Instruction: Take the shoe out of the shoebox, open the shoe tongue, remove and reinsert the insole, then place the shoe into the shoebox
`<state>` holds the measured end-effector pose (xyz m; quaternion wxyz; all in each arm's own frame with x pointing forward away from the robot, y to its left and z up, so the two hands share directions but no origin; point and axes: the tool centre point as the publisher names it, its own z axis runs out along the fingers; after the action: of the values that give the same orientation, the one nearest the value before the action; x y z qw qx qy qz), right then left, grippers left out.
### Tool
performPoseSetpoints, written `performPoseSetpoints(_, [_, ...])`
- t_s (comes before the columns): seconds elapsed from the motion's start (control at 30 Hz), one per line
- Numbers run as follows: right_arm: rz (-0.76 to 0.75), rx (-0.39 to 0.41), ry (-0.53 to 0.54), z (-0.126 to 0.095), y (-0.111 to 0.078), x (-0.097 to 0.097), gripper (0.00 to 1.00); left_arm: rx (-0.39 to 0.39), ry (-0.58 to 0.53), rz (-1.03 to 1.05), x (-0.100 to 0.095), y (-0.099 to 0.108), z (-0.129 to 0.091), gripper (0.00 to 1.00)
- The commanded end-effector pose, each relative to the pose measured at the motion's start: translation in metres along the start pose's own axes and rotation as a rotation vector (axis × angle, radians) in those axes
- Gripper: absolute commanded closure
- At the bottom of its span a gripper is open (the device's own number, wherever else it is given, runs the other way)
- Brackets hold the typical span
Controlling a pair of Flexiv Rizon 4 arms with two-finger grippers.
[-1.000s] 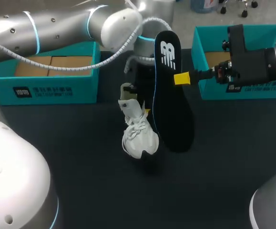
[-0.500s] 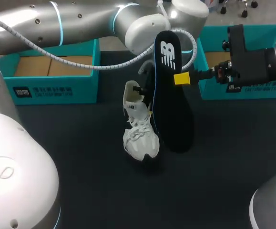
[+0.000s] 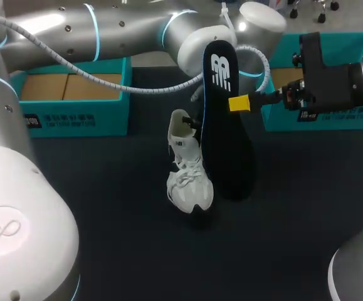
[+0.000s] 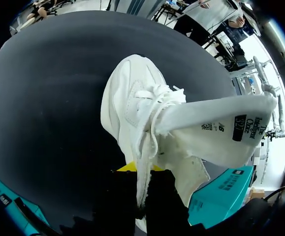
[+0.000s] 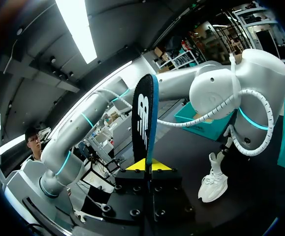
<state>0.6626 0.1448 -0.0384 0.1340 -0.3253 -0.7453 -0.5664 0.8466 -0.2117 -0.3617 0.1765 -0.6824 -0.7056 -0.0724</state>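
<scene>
Reinsertion step, judged: right gripper (image 3: 239, 103) clamped on upright insole (image 3: 225, 144), left gripper (image 4: 140, 189) pinching shoe (image 3: 189, 179) at collar; next move calls for aligning insole toe with shoe opening.

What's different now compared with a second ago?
The left arm swung toward the view's right, and the left gripper carried the white shoe slightly that way. The right gripper kept holding the black insole upright in the same spot.
</scene>
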Motion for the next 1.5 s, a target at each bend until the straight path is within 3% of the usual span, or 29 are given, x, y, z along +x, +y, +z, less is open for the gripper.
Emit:
performPoseSetpoints(0.03, [0.001,0.001,0.001,0.003,0.001,-0.001,1.00,0.009,0.019,0.006,-0.011,0.003,0.004,1.00])
performPoseSetpoints(0.4, [0.001,0.001,0.001,0.003,0.001,-0.001,1.00,0.035,0.047,0.047,-0.024,0.001,0.017,1.00])
performPoseSetpoints(0.43, [0.001,0.001,0.001,0.003,0.001,-0.001,1.00,0.035,0.051,0.050,-0.024,0.000,0.017,0.96])
performPoseSetpoints(0.47, [0.001,0.001,0.001,0.003,0.001,-0.001,1.00,0.034,0.053,0.052,-0.025,-0.001,0.018,0.89])
performPoseSetpoints(0.5, [0.001,0.001,0.001,0.003,0.001,-0.001,1.00,0.032,0.059,0.052,-0.025,-0.002,0.018,0.67])
performPoseSetpoints(0.53, [0.001,0.001,0.001,0.003,0.001,-0.001,1.00,0.032,0.061,0.049,-0.026,-0.003,0.018,0.14])
performPoseSetpoints(0.57, [0.001,0.001,0.001,0.003,0.001,-0.001,1.00,0.035,0.058,0.045,-0.026,-0.003,0.017,0.00])
performPoseSetpoints(0.97, [0.001,0.001,0.001,0.003,0.001,-0.001,1.00,0.044,-0.114,-0.097,-0.020,0.004,-0.012,0.00])
performPoseSetpoints(1.27, [0.001,0.001,0.001,0.003,0.001,-0.001,1.00,0.038,-0.344,-0.195,-0.012,0.017,-0.048,0.00])
performPoseSetpoints(1.5, [0.001,0.001,0.001,0.003,0.001,-0.001,1.00,0.032,-0.569,-0.221,0.005,0.023,-0.080,0.00])
